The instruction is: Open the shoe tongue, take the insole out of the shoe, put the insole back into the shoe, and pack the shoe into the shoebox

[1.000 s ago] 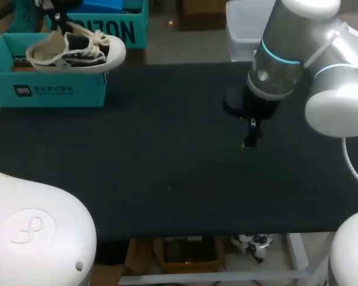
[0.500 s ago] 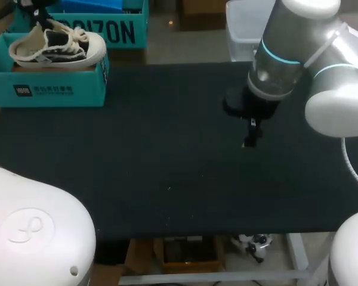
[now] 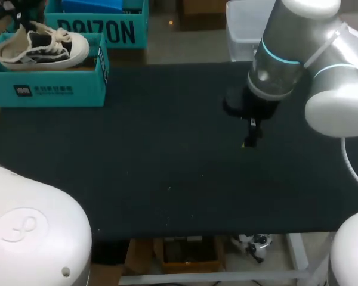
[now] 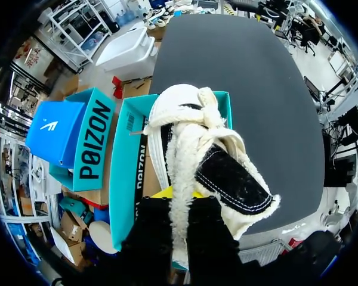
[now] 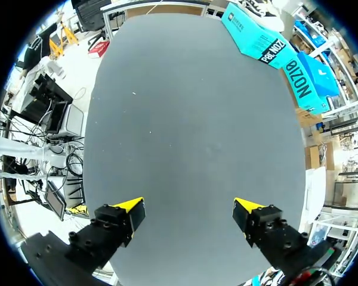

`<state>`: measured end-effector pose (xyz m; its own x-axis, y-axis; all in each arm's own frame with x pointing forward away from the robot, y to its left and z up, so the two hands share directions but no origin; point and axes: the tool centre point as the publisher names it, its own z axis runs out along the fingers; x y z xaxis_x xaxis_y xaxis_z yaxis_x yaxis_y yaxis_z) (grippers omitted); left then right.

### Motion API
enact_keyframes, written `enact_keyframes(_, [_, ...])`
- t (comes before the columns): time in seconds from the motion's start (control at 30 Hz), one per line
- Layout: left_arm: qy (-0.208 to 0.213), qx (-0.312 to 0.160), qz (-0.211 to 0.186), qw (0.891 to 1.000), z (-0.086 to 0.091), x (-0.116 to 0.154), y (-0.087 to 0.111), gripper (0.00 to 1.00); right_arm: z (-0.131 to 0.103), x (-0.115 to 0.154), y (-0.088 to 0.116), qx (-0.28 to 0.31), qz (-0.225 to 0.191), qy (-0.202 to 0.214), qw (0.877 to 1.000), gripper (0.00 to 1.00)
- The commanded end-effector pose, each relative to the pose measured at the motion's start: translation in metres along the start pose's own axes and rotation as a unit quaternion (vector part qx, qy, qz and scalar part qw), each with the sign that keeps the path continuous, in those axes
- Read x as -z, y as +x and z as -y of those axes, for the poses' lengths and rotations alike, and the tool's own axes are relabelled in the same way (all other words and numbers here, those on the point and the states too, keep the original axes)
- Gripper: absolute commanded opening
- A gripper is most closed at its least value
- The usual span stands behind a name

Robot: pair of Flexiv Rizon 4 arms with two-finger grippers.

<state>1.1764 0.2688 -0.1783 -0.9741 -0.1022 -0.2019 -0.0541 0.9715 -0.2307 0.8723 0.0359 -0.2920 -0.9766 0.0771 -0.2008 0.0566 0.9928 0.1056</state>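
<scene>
Right now I count one shoe (image 3: 40,47), pinched at its heel end between the two fingers of my left gripper (image 4: 178,205), which is clamped tight on it. It hangs low over the one open shoebox (image 3: 48,89) at the far left of the table (image 3: 167,179). A second teal box (image 3: 98,27) stands just behind. My right gripper (image 5: 188,207) hovers over bare table, fingers spread wide, holding nothing.

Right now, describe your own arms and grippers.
My right arm is silver-grey and white, with a cyan ring and a black wrist. My left arm shows a white shell with an embossed round mark. The right gripper and left gripper have black fingers, yellow tips.
</scene>
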Motion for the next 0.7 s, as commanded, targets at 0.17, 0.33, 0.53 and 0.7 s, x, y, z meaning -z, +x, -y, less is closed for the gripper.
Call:
enact_keyframes(0.17, [0.002, -0.002, -0.016, 1.000, -0.017, -0.035, -0.025, 0.00, 0.001, 0.001, 0.000, 0.000, -0.001, 0.001, 1.000, 1.00])
enact_keyframes(0.33, [-0.005, -0.006, -0.021, 1.000, -0.022, -0.055, -0.027, 0.00, 0.001, 0.001, 0.000, 0.000, -0.001, 0.001, 1.000, 1.00])
enact_keyframes(0.53, [-0.020, -0.008, -0.022, 1.000, -0.026, -0.069, -0.027, 0.00, 0.001, 0.001, 0.000, 0.000, -0.001, 0.001, 1.000, 1.00])
enact_keyframes(0.7, [-0.035, -0.010, -0.025, 0.999, -0.029, -0.084, -0.030, 1.00, 0.001, 0.001, 0.000, 0.000, -0.001, 0.001, 1.000, 1.00])
